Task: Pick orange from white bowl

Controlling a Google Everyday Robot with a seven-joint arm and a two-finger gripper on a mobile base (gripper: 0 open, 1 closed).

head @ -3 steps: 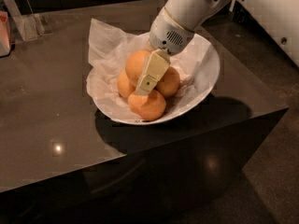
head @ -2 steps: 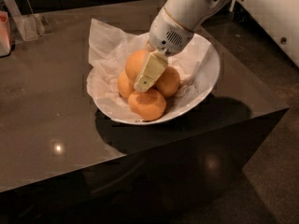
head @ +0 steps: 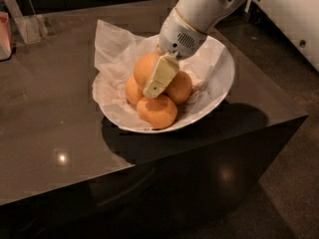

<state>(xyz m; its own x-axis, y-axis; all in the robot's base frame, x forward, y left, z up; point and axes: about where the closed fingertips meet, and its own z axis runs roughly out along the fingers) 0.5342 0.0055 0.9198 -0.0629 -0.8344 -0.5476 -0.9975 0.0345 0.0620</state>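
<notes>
Gripper (head: 155, 86) is down in the white bowl (head: 219, 91), centre frame on the tabletop (head: 50, 123), closing around the top orange of the pile. Another orange (head: 157, 111) sits at the front of the pile, just below the jaws. The jaws are still closing.

gripper (head: 153, 88) in white bowl (head: 227, 76) | covers pt of orange (head: 143, 67) | arm (head: 209, 4) cut off top/rt edge

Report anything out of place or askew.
Only the crumpled paper lining spills past the left rim of the white bowl. The oranges sit piled inside, the gripper among them. Nothing spilled or damaged.
</notes>
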